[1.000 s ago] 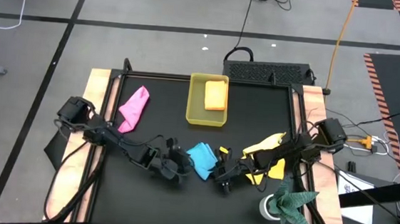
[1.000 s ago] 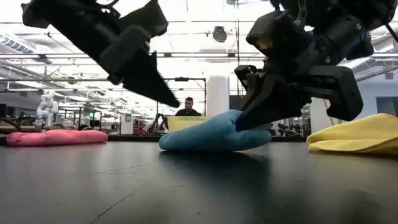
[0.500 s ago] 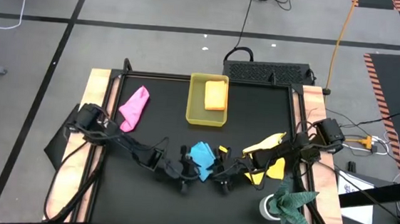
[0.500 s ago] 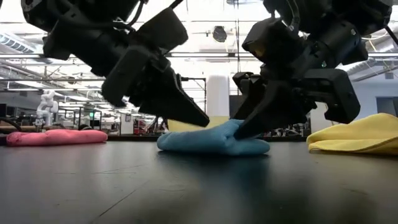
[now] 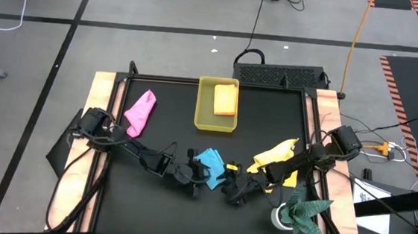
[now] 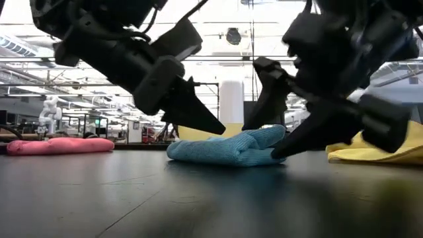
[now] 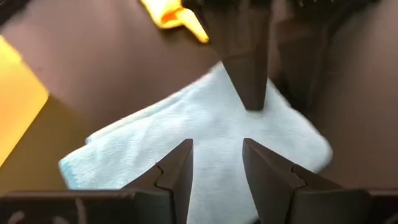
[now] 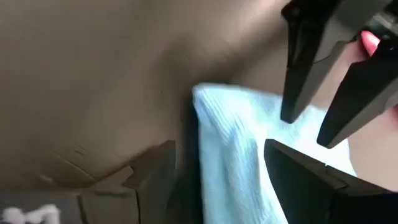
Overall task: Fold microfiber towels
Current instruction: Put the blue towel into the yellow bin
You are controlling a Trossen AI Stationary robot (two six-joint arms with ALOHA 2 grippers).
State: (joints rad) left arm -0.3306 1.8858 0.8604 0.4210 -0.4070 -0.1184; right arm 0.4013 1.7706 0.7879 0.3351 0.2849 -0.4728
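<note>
The folded light blue towel [image 5: 211,162] lies flat on the black table, near its front middle. My left gripper [image 5: 198,176] slants down over the towel's left part, open, with the blue cloth showing between its fingers [image 7: 214,155]. My right gripper [image 6: 268,140] is open at the towel's right end, one finger on its far side and one on its near side; the towel's edge [image 8: 217,149] lies between them. The pink towel [image 5: 140,113] lies at the far left and the yellow towel [image 5: 277,154] at the right. The orange towel [image 5: 226,99] lies folded in the yellow tray [image 5: 203,110]. My left gripper has its fingertips [image 6: 218,129] right at the top of the blue towel; I cannot tell whether they touch it. My right gripper has its near finger [image 6: 291,142] close against the towel's right end; I cannot tell whether it touches the cloth.
A green-leaved plant stands in a white pot at the front right corner. The yellow towel [image 6: 386,149] lies close behind my right arm. The tray stands at the far middle. Bare black table lies in front of the blue towel.
My right gripper has opened and let go of the blue towel's right end, rolling as it did. That raised end has dropped onto the rest of the towel, which now lies lower and flatter. My left gripper has come down and toward the towel from the left.
</note>
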